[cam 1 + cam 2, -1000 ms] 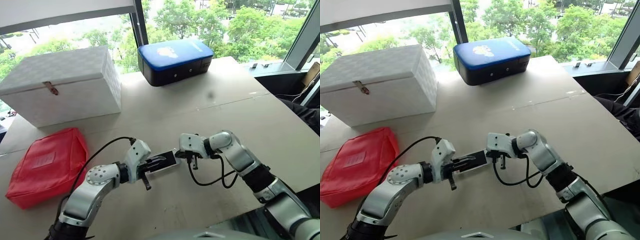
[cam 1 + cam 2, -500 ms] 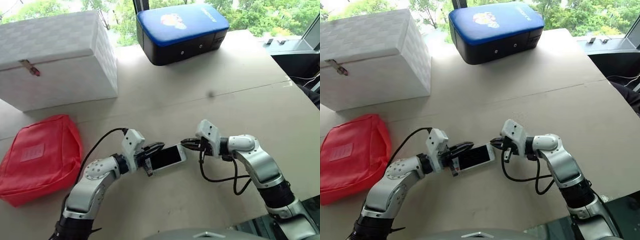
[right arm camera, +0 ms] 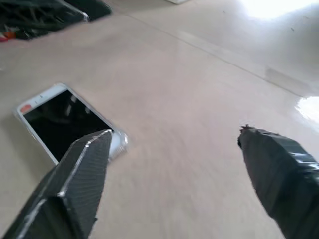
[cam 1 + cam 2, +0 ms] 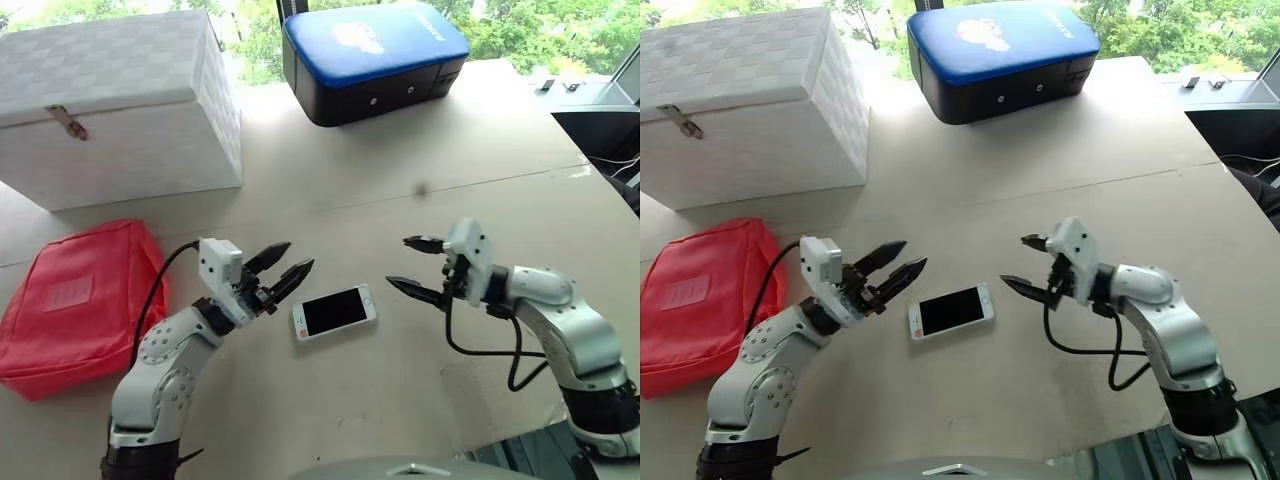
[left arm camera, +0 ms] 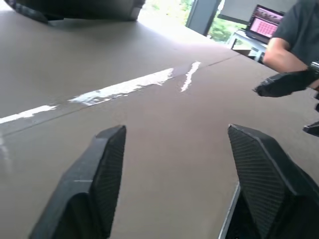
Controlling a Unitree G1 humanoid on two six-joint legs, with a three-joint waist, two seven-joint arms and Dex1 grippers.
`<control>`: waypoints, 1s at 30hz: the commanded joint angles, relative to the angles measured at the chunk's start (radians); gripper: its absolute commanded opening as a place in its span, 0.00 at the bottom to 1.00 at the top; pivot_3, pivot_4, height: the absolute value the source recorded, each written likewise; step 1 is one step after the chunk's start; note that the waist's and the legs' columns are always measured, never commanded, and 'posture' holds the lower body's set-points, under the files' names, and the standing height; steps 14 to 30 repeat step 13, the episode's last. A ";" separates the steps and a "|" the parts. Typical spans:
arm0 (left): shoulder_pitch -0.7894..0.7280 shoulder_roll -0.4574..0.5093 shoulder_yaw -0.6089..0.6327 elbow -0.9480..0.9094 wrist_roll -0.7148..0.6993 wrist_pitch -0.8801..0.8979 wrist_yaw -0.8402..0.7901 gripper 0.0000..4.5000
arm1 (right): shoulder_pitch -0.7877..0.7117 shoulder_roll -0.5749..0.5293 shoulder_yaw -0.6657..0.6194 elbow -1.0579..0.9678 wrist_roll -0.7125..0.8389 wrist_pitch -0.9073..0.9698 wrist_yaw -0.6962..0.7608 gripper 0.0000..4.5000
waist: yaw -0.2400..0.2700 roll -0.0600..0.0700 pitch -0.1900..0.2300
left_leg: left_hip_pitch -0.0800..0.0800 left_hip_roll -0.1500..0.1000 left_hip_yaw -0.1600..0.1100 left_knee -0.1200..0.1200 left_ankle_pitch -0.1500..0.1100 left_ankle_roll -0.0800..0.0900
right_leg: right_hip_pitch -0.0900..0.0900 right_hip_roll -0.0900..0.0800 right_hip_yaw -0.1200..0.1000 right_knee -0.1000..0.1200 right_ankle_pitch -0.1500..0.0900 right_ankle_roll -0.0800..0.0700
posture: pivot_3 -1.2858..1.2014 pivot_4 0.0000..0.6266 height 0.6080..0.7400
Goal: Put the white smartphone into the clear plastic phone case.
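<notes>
The white smartphone (image 4: pixel 334 312) lies flat on the table, screen up, between my two grippers; the right wrist view shows it too (image 3: pixel 65 122). A thin glossy rim edges it, and I cannot tell whether that is the clear plastic phone case. My left gripper (image 4: pixel 298 255) hovers open just left of the phone, pointing past its far side, with nothing between its fingers (image 5: pixel 99 169). To the phone's right, my right gripper (image 4: pixel 397 261) hangs above the table with its jaws spread wide and empty. Neither gripper touches the phone.
A white woven box (image 4: pixel 110 100) stands at the back left and a blue-topped black case (image 4: pixel 375 55) at the back middle. A red pouch (image 4: pixel 75 300) lies on the left. A person in a dark shirt (image 5: pixel 299 30) is beyond the table's right side.
Both grippers were shut on the phone's two ends; now both have opened, lifted and drawn apart. The phone rests free on the table. The camera has tilted downward.
</notes>
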 commanded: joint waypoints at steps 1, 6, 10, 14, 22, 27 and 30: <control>0.072 0.004 0.081 -0.096 -0.021 0.021 0.081 0.99 | 0.105 -0.032 -0.135 -0.108 0.042 -0.023 -0.040 1.00 | 0.006 0.000 0.000 | 0.001 0.000 0.000 0.000 0.000 0.000 | 0.001 0.000 0.000 0.000 0.000 0.001 | 0.52 0.24 1.00; 0.232 0.043 0.126 -0.160 -0.013 0.016 0.060 0.99 | 0.273 -0.063 -0.222 -0.187 0.045 -0.085 -0.051 1.00 | 0.006 0.001 0.001 | 0.002 0.002 0.000 0.004 0.000 -0.001 | 0.002 0.002 0.000 0.002 -0.002 0.003 | 0.52 0.24 1.00; 0.337 0.042 0.155 -0.185 -0.017 -0.005 0.044 0.99 | 0.390 -0.092 -0.270 -0.199 0.035 -0.138 -0.043 1.00 | 0.006 0.002 0.001 | 0.001 0.003 -0.001 0.012 -0.001 0.000 | 0.002 0.002 0.001 0.005 -0.002 0.004 | 0.52 0.24 1.00; 0.379 0.039 0.166 -0.183 -0.016 -0.007 0.044 0.99 | 0.448 -0.095 -0.302 -0.184 0.055 -0.167 -0.033 1.00 | 0.007 0.001 0.001 | 0.000 0.003 -0.001 0.015 -0.003 0.004 | 0.001 0.002 0.002 0.009 -0.002 0.004 | 0.52 0.24 1.00; 0.379 0.039 0.166 -0.183 -0.016 -0.007 0.044 0.99 | 0.448 -0.095 -0.302 -0.184 0.055 -0.167 -0.033 1.00 | 0.007 0.001 0.001 | 0.000 0.003 -0.001 0.015 -0.003 0.004 | 0.001 0.002 0.002 0.009 -0.002 0.004 | 0.52 0.24 1.00; 0.379 0.039 0.166 -0.183 -0.016 -0.007 0.044 0.99 | 0.448 -0.095 -0.302 -0.184 0.055 -0.167 -0.033 1.00 | 0.007 0.001 0.001 | 0.000 0.003 -0.001 0.015 -0.003 0.004 | 0.001 0.002 0.002 0.009 -0.002 0.004 | 0.52 0.24 1.00; 0.379 0.039 0.166 -0.183 -0.016 -0.007 0.044 0.99 | 0.448 -0.095 -0.302 -0.184 0.055 -0.167 -0.033 1.00 | 0.007 0.001 0.001 | 0.000 0.003 -0.001 0.015 -0.003 0.004 | 0.001 0.002 0.002 0.009 -0.002 0.004 | 0.52 0.24 1.00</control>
